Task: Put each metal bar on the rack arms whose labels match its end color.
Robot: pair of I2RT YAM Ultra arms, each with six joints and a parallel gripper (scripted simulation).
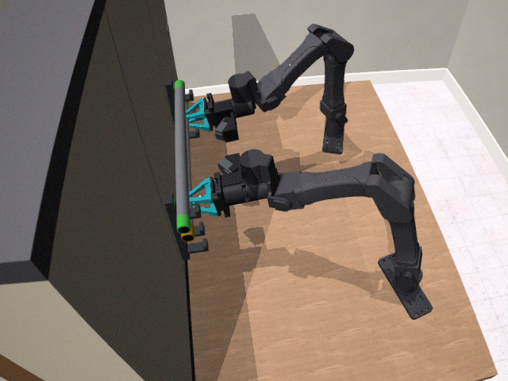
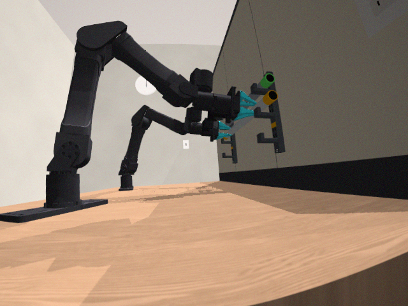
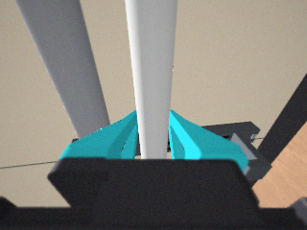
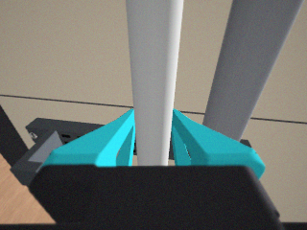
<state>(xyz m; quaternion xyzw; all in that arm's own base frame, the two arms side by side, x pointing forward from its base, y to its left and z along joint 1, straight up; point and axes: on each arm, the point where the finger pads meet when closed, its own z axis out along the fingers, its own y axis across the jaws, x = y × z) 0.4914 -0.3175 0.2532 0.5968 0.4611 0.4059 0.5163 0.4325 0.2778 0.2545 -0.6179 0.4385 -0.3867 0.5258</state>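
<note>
The orange-ended bar (image 1: 192, 230) (image 2: 267, 99) (image 3: 153, 57) (image 4: 154, 57) is held level, its near end in the exterior view a little above the middle arm (image 2: 267, 115). My left gripper (image 1: 189, 198) (image 3: 153, 115) and my right gripper (image 1: 186, 117) (image 2: 254, 108) (image 4: 153, 115) are both shut on it. The green-ended bar (image 1: 180, 143) (image 2: 266, 81) (image 3: 58, 62) (image 4: 254, 62) lies on the top arms. An orange label (image 2: 273, 125) sits just above the lowest arm (image 2: 268, 140), which is bare. The middle labels cannot be made out.
The rack's uprights (image 2: 278, 138) stand against the wall panel (image 2: 329, 99). The green-ended bar is close above the held bar and about as far from the wall. The hooked arm tips point toward my grippers. The table top (image 1: 328, 320) (image 2: 197, 250) lies below the rack.
</note>
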